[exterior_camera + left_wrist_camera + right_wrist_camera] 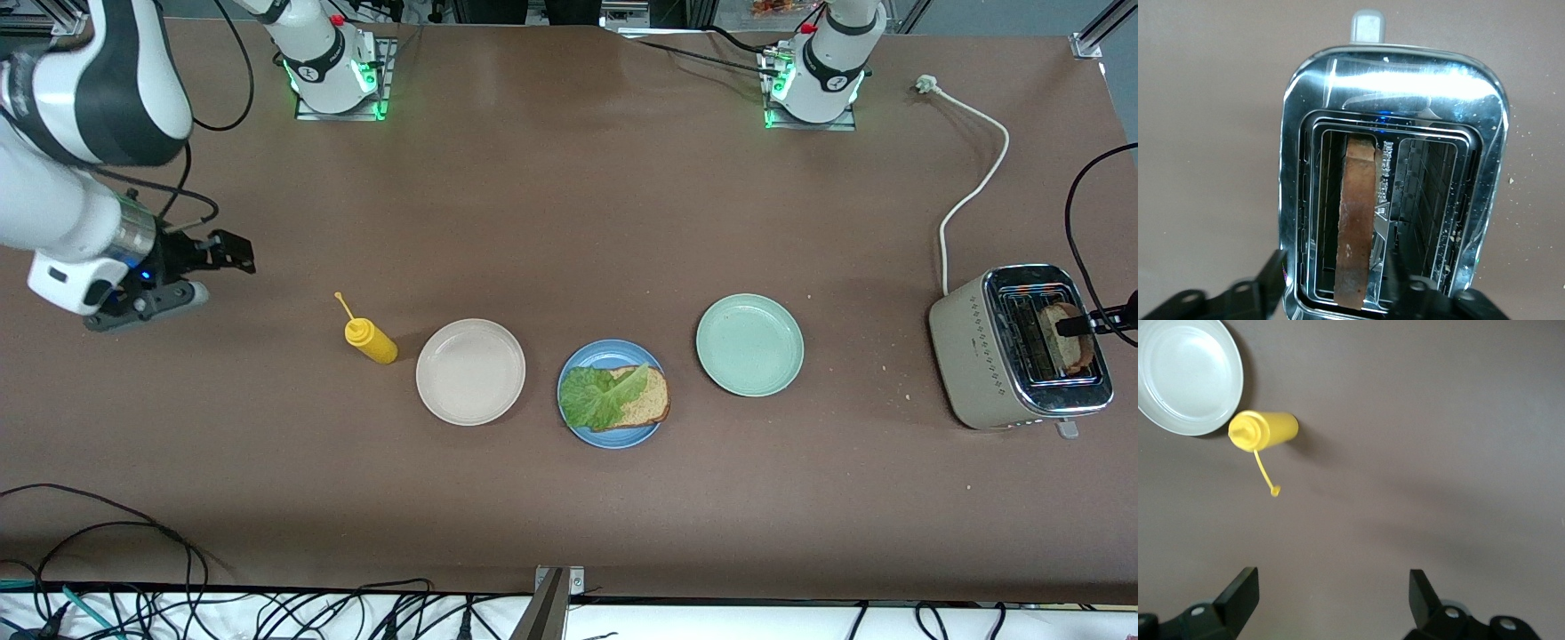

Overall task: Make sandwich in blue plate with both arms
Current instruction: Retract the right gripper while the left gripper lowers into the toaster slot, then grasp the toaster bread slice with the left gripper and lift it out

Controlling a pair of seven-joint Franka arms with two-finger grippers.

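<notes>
The blue plate (578, 425) sits mid-table and holds a toasted bread slice (647, 402) with a green lettuce leaf (597, 396) lying over it. A second toasted slice (1060, 342) (1357, 220) stands on edge in one slot of the silver toaster (978, 351) (1391, 73) at the left arm's end of the table. My left gripper (1077, 326) (1335, 261) is down over that slot, open, one finger on each side of the slice with a gap showing on both sides. My right gripper (233, 252) (1333, 580) moves open and empty above bare table at the right arm's end.
A yellow squeeze bottle (371, 340) (1265, 430) lies beside a cream-white plate (470, 372) (1188, 373). A mint-green plate (749, 344) stands between the blue plate and the toaster. The toaster's white cord (973, 187) runs toward the left arm's base. Crumbs lie around the toaster.
</notes>
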